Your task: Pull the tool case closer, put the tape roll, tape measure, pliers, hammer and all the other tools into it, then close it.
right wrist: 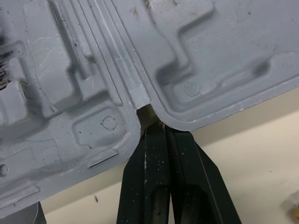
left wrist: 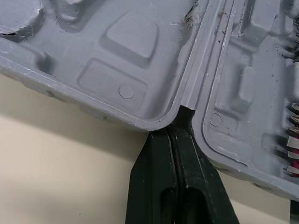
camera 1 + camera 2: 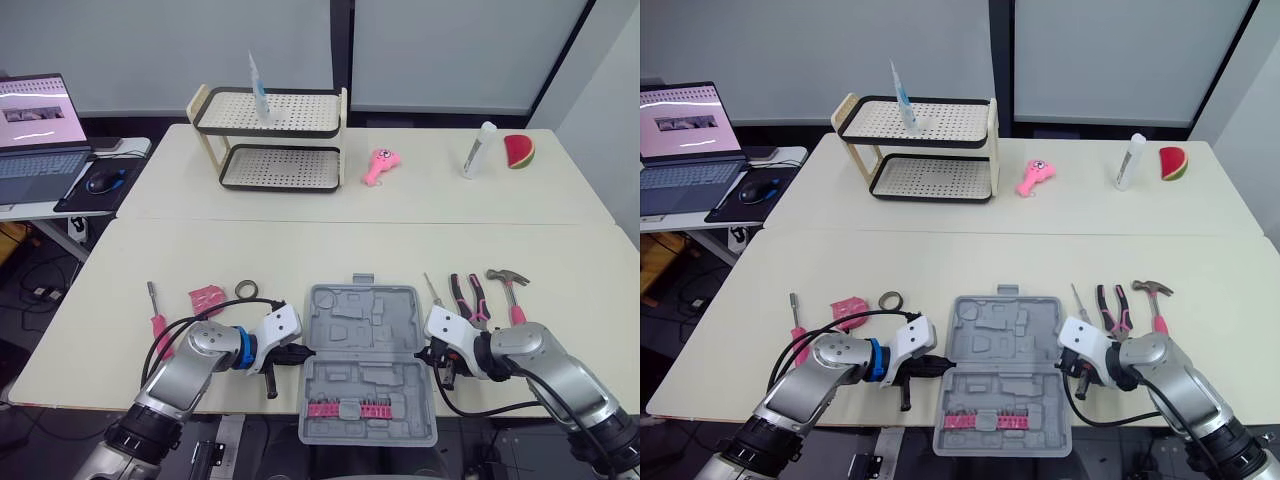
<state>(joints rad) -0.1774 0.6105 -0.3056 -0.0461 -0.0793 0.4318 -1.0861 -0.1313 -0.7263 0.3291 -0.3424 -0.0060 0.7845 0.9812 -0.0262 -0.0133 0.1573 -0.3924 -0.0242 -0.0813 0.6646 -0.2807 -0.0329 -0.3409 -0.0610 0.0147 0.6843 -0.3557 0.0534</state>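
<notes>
Grey tool case: laid open flat at the near edge of the table, in the middle, between the two arms.
Case contents: a pink strip of bits is seated in the near half. Every other moulded recess is seen bare.
Left gripper: jaws are pressed together with nothing pinched. The tips are tucked into the hinge notch on the case's left side.
Right gripper: jaws are likewise pressed together, and the tips are set into the hinge notch on the right side.
Tools left of the case: a red-handled screwdriver, a pink tape measure and a tape roll are laid on the table.
Tools right of the case: a thin screwdriver, pliers and a hammer are also laid on the table.
Progress: the case is judged to be pulled close, or nearly so. No tool has been packed and the case is not closed, so most of the task is left.
</notes>
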